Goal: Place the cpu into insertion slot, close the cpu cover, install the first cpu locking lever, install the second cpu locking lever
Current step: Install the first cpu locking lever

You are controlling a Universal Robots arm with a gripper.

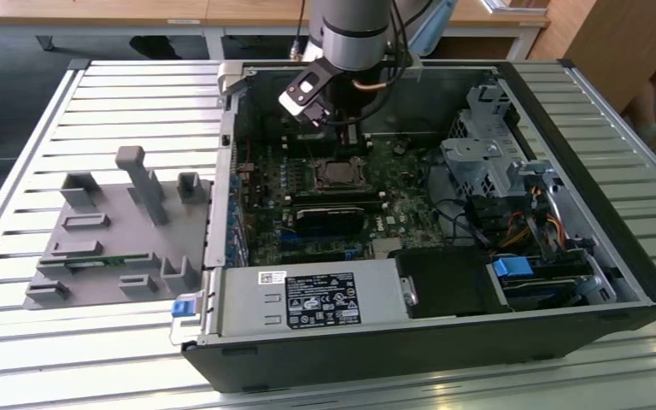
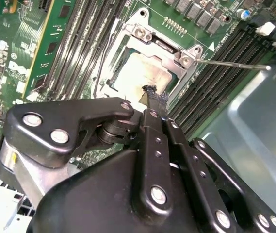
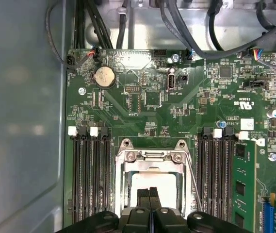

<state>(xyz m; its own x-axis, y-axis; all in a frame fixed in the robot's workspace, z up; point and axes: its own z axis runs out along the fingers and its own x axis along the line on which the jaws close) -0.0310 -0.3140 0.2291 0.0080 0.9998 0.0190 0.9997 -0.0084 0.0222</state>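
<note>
We see the case (image 1: pixel 601 282) lying open on the slatted table (image 1: pixel 134 94). The arm comes down from the far side into the case. The gripper (image 1: pixel 345 147) hangs just above the slot (image 1: pixel 334 173), which sits near the middle of the green board (image 1: pixel 262 213).

In both wrist views the two black fingers (image 3: pixel 144 195) are pressed together along a thin seam, with nothing between them. In the second wrist view the gripper (image 2: pixel 150 91) has its tip over the edge of the cpu (image 2: pixel 140 73); we cannot tell whether it touches.

The cpu (image 3: pixel 154 180) lies flat in the slot, its pale face showing through the window of the cover (image 3: pixel 152 154). The cover (image 2: pixel 128 46) lies down over the socket, framing the chip.

A thin lever (image 2: pixel 235 63) runs out from the socket's corner across the memory slots (image 2: pixel 220 63); we cannot tell whether it is latched. In the first wrist view a lever (image 3: pixel 192 179) runs along one side of the cover.

Memory slots (image 3: pixel 89 174) flank the socket on both sides. A coin cell (image 3: pixel 104 76) sits on the board beyond them.

In the exterior view a black block (image 1: pixel 330 218) lies just near of the slot, and the power supply (image 1: pixel 317 299) lies at the near wall. A grey fixture (image 1: pixel 123 231) stands on the table, at the exterior view's left of the case.
</note>
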